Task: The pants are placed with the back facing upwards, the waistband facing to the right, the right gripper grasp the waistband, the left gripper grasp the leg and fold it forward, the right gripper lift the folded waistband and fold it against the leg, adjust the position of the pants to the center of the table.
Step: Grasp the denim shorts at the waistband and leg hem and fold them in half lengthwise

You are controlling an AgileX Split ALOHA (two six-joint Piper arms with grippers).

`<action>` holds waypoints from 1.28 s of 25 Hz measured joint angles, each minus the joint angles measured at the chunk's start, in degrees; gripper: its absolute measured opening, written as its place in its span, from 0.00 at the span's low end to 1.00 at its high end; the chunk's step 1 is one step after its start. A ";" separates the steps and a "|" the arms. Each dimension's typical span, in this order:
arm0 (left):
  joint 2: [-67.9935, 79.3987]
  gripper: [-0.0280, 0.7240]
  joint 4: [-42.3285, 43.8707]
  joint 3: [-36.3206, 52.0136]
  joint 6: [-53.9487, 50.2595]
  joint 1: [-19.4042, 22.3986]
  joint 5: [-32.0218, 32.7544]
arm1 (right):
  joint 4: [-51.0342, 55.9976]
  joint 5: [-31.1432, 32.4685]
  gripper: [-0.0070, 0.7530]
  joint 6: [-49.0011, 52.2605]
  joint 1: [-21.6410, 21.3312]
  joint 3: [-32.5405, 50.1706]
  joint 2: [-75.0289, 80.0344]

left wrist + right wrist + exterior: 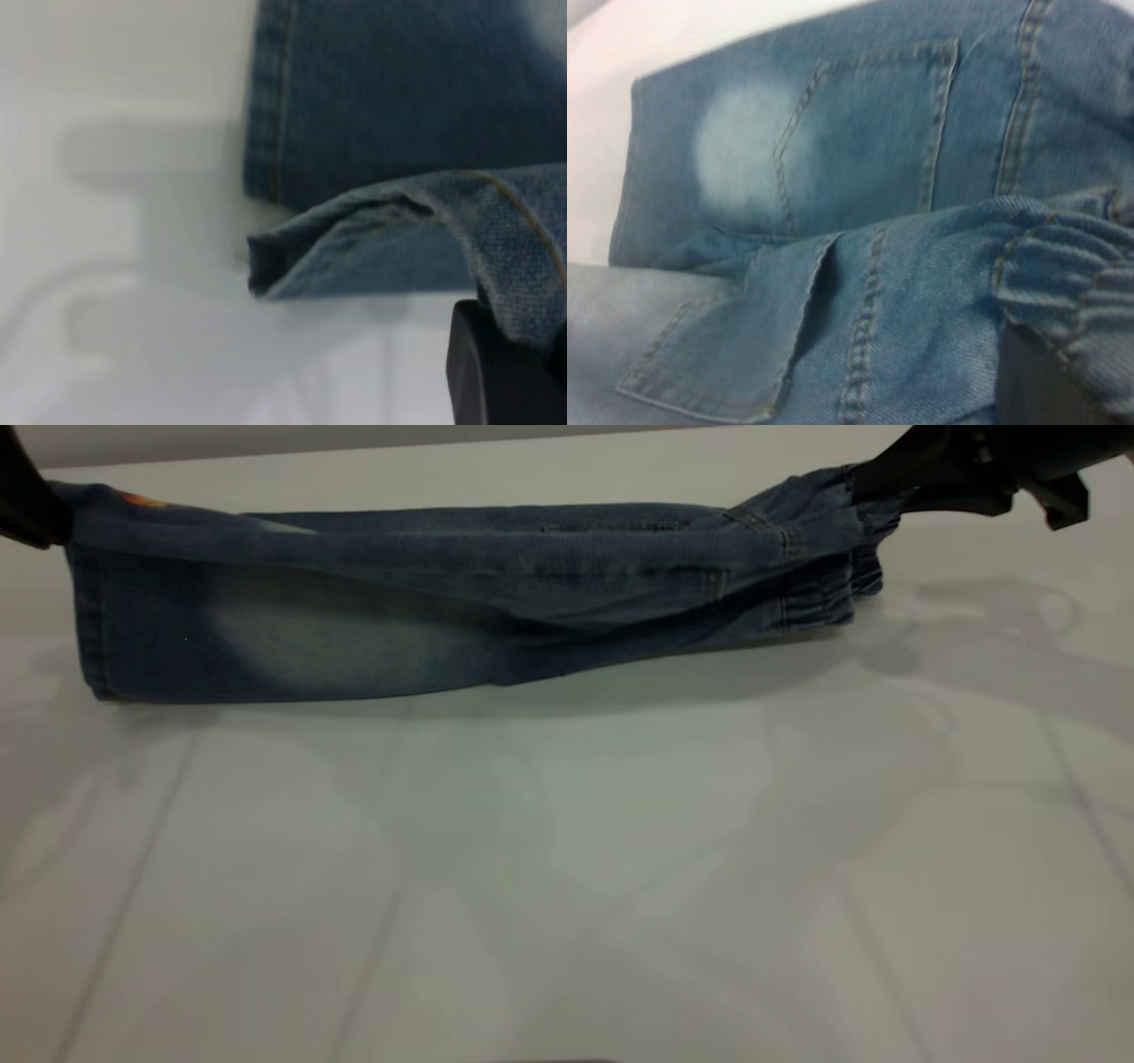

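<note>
The pants lie lengthwise across the far part of the table, with their far long edge raised and hanging toward the front. At the far left, my left gripper is shut on the hem of the leg, where a bit of orange print shows. The left wrist view has that hem draped over a black finger, above the plain leg. My right gripper at the far right is shut on the ruched waistband, lifted off the table. The waistband and a patch pocket fill the right wrist view.
The white table stretches wide in front of the pants. Arm shadows fall on the surface at the right.
</note>
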 joint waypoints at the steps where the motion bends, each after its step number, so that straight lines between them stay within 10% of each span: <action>1: 0.95 0.08 -0.11 -0.86 0.00 0.00 -0.56 | 0.80 0.00 0.06 -0.10 0.00 -1.00 1.26; 13: 12.30 0.08 -0.22 -4.48 5.80 -7.26 -17.89 | 8.59 -0.13 0.07 -6.77 0.00 -9.02 10.52; 18: 13.90 0.11 -0.29 -4.48 8.44 -9.20 -24.28 | 8.72 -0.37 0.23 -7.53 0.00 -10.01 10.56; 26: 14.01 0.52 -0.63 -4.50 17.59 -9.20 -28.99 | 8.74 -1.22 0.85 -8.02 0.00 -13.52 10.56; 32: 11.33 0.75 -4.19 -5.25 16.67 -9.43 -17.06 | 7.04 4.60 0.90 -7.12 0.00 -13.99 10.32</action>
